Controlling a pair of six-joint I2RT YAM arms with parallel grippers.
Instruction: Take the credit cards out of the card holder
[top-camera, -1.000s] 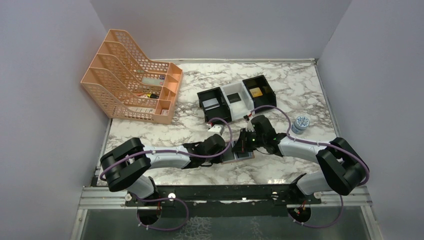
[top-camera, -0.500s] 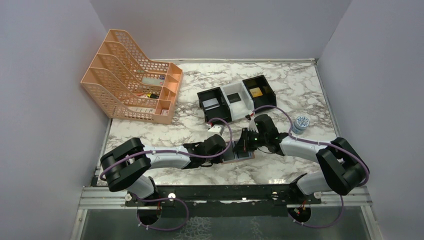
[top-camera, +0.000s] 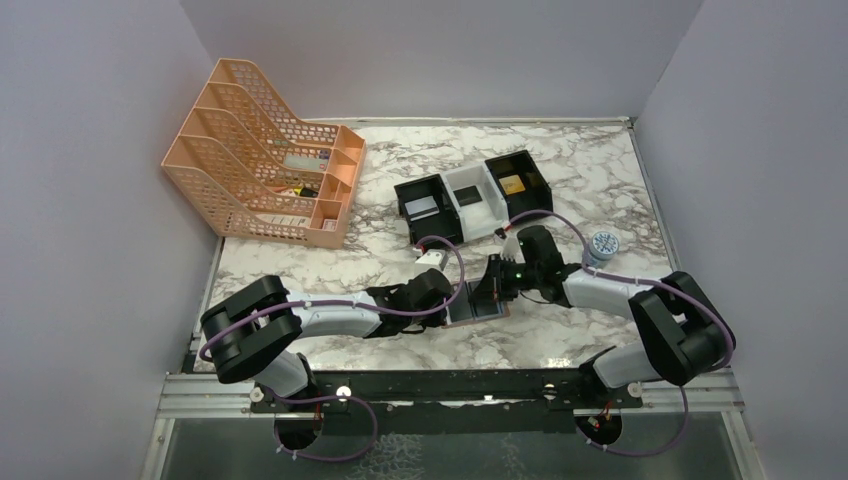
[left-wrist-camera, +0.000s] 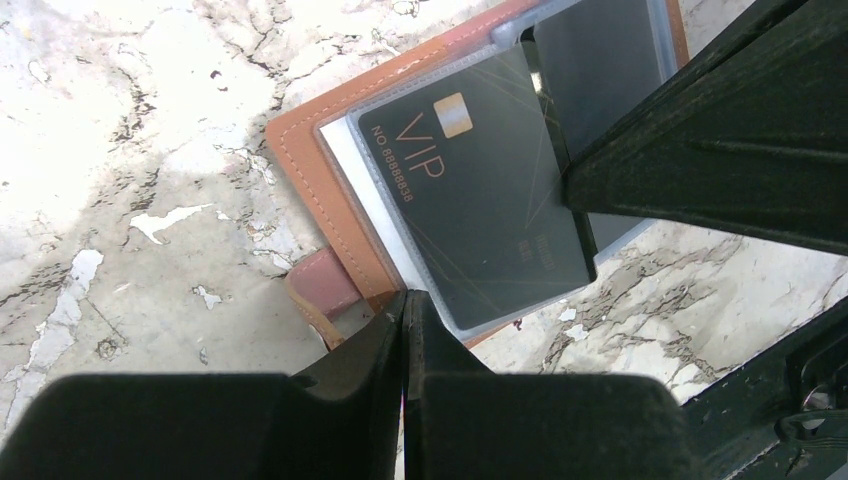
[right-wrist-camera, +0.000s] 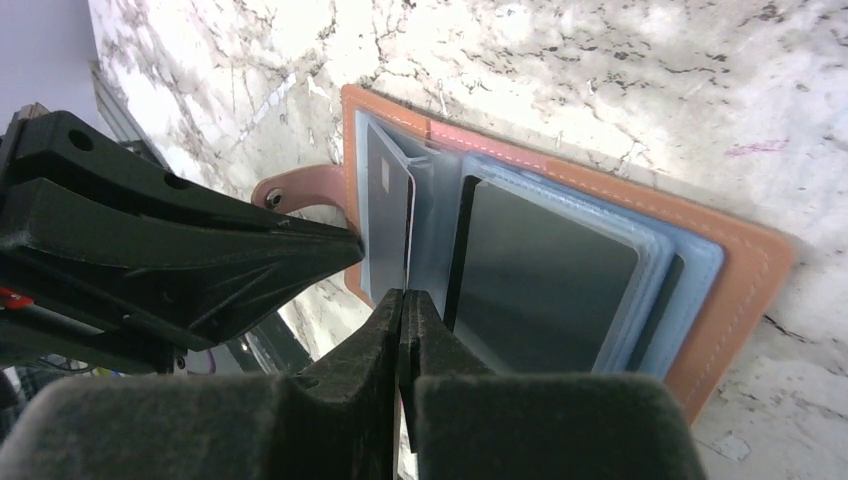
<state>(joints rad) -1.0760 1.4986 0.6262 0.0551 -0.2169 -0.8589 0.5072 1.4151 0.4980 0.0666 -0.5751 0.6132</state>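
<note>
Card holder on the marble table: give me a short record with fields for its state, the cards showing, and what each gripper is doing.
holder: card holder, tan leather, lying open on the marble table
cards visible: dark VIP card inside a clear sleeve; second dark card in the other half
left gripper: shut, tips at the holder's edge beside the tab
right gripper: nearly shut, opening slightly, tips at the clear sleeve's edge near the fold; whether it grips anything cannot be told
</note>
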